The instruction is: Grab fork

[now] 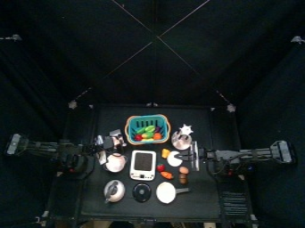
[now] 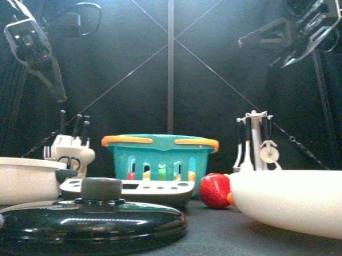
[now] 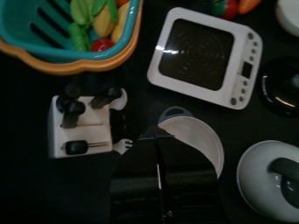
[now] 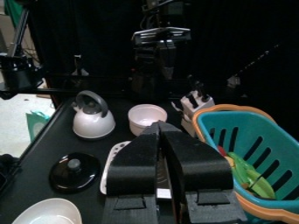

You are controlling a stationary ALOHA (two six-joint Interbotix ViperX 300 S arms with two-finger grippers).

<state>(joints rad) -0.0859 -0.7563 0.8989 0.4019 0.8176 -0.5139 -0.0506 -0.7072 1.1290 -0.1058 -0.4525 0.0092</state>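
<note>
The left gripper [image 3: 176, 175], jaws together and empty, hangs above the rack [image 3: 84, 125] at the table's left, where the fork [image 3: 105, 145] lies by the dark-handled cutlery. Right of the rack sits the basket [image 1: 146, 128]. The right gripper [image 4: 166, 166] is closed too, holding nothing.

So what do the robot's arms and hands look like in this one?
Both arms are black and jointed. The right hand has two broad, flat black jaws tapering toward the tips. The left hand is black too, its jaws hard to make out. In the front view dark cables loop beside the left arm.
</note>
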